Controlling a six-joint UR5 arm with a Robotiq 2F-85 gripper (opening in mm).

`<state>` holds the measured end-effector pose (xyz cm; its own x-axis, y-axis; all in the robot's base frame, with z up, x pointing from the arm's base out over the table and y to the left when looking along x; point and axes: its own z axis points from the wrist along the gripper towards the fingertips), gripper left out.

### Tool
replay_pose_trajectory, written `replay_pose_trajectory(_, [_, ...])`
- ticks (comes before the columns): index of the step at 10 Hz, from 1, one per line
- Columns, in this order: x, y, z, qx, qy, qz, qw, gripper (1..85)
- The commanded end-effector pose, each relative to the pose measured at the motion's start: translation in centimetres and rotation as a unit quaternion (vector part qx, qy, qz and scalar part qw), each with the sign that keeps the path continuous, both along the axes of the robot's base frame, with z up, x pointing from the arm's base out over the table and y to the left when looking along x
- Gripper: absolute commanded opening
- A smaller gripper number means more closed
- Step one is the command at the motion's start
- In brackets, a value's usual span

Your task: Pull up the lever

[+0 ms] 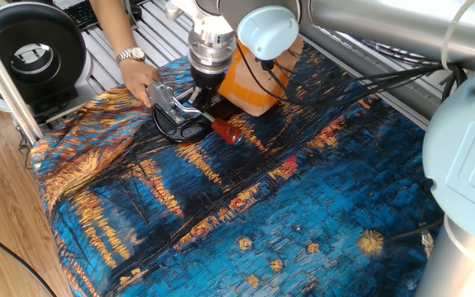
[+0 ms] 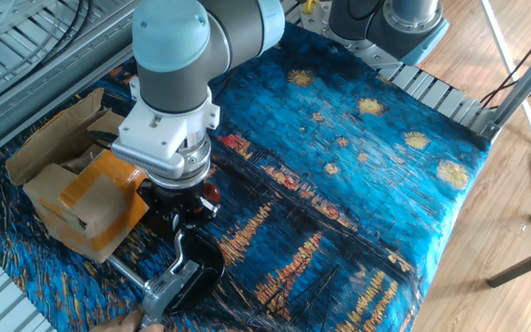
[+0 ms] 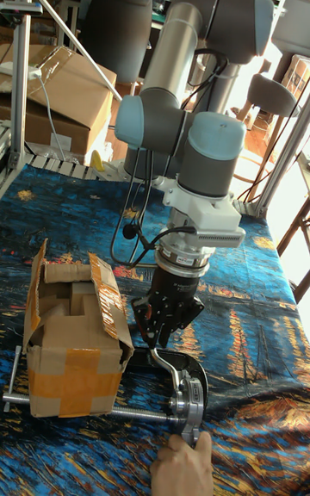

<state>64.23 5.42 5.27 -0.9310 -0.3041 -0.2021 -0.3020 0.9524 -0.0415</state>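
Observation:
The lever [image 1: 209,119] is a thin silver rod lying low, running from a silver bracket [image 1: 165,95] to a red-brown knob [image 1: 228,132], over a black curved base [image 1: 180,129]. My gripper [image 1: 202,101] points straight down over the rod's middle, its black fingers [image 3: 142,317] spread on either side of it. It looks open. In the other fixed view the knob [image 2: 212,192] peeks out beside the gripper [image 2: 181,201], with the bracket [image 2: 169,290] nearer the camera. In the tall view the gripper [image 3: 164,334] hides the knob.
A person's hand [image 1: 141,77] holds the bracket down. An orange-taped cardboard box [image 1: 252,78] stands right beside the gripper. A long silver bar [image 3: 86,411] runs under the box. A blue and orange painted cloth [image 1: 303,206] covers the table.

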Motion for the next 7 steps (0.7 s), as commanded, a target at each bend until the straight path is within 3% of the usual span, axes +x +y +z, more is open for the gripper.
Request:
replay_pose_trajectory(1, [-0.06, -0.13, -0.67, 0.01, 0.002, -0.015, 0.9998, 24.3])
replay_pose_trajectory(5, [-0.2, -0.46, -1.3, 0.008, 0.01, -0.053, 0.9985, 24.3])
replay_pose_trajectory(7, [-0.84, 0.01, -1.51, 0.02, 0.024, -0.085, 0.9959, 25.3])
